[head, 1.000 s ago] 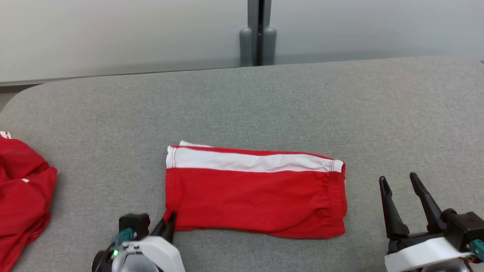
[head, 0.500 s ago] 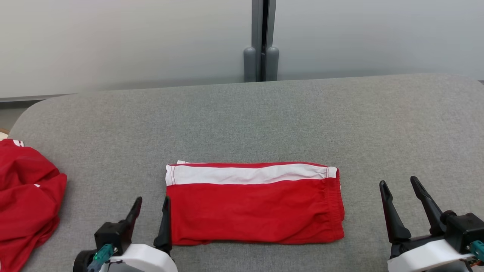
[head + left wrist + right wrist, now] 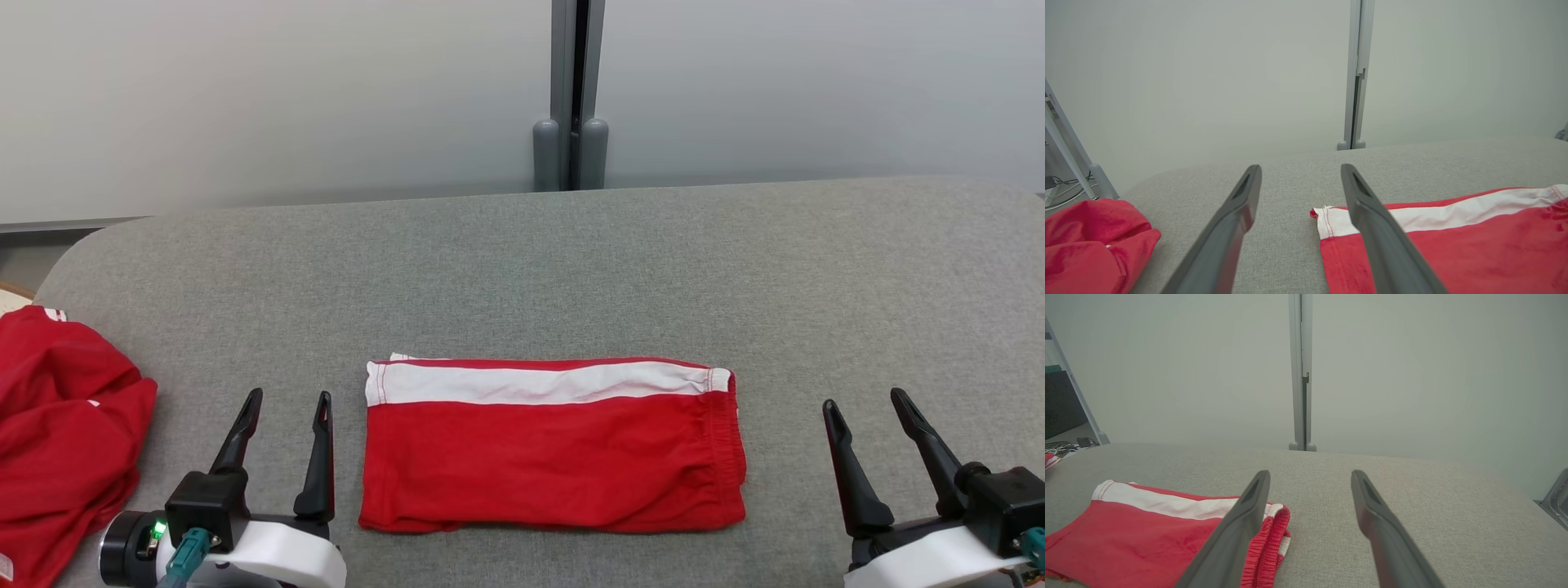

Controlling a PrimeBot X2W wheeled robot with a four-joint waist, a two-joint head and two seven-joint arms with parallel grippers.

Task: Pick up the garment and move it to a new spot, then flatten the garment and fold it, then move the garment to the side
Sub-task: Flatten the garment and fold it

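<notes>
On the grey table (image 3: 571,261) lie folded red shorts (image 3: 555,465), centred, and crumpled red cloth (image 3: 57,425) at left.

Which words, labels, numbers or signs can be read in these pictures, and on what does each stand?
None can be read.
The folded red garment shows a plain white stripe, no print.
The crumpled red garment at the left has small white marks, too small to read.

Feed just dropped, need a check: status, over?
Left gripper open, empty, just left of shorts. Right gripper open, empty, well right. Shorts folded flat, centre of table. Red cloth heaped far left, apart from shorts.
</notes>
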